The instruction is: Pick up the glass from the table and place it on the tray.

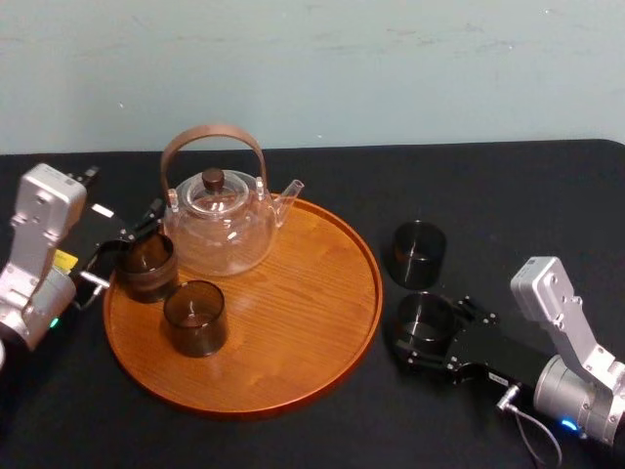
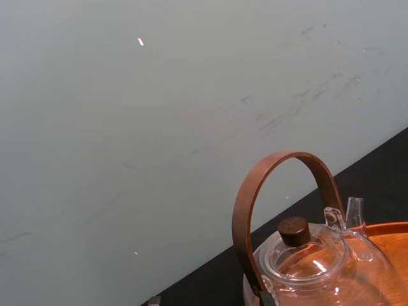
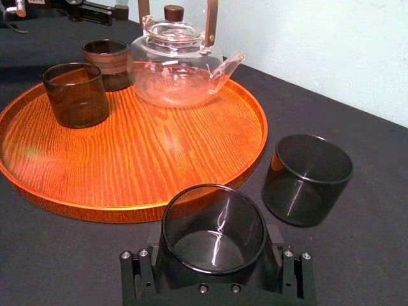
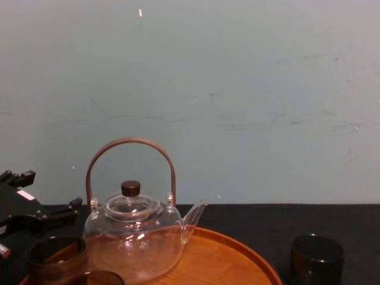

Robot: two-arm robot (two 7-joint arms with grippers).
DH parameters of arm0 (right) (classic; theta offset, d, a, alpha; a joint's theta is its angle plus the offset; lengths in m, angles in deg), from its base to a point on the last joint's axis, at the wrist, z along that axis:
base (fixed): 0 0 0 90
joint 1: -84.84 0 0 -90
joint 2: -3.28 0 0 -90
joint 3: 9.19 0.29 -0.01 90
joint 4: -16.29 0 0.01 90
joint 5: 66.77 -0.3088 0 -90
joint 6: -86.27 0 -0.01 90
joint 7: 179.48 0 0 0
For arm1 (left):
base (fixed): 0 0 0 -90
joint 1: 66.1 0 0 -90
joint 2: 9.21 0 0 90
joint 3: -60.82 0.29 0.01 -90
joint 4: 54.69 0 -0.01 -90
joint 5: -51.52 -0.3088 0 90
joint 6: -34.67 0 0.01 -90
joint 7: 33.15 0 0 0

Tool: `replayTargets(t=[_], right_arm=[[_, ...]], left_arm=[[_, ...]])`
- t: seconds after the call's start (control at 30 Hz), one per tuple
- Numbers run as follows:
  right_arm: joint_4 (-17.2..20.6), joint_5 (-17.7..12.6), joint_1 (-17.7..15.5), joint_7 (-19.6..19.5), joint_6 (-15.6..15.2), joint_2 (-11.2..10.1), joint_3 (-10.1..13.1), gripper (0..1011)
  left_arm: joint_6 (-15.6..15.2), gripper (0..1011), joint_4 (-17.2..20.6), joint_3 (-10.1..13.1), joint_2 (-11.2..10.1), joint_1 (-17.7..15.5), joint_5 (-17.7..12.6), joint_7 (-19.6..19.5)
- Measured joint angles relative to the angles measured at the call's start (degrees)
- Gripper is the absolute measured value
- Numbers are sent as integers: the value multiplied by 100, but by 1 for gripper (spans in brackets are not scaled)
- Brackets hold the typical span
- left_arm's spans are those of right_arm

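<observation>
Black table holds the glass, between the right gripper's open fingers.

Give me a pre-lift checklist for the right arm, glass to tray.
1. Glass sits inside right gripper: ok.
2. Grasp firm enough to lift: cannot tell.
3. Neighbouring glass on table stands apart from it: ok.
4. Bare wood on tray, near side: ok.
5. Teapot off that landing spot: ok.
6. Left gripper at tray's left edge, out of the path: ok.

R gripper open around glass on table, just beside tray w/ teapot.
</observation>
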Motion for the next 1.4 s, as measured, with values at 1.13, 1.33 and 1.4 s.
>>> replayTargets(t=[1.13, 1.33, 1.4], right_arm=[[-55, 2, 104, 92, -86, 130, 48, 907], [203, 14, 147, 131, -110, 165, 31, 907], [256, 35, 162, 141, -117, 178, 2, 907]], left_arm=[[0, 1002, 0, 0, 0, 0, 0, 0], [0, 1001, 0, 0, 0, 0, 0, 0], [0, 1001, 0, 0, 0, 0, 0, 0]])
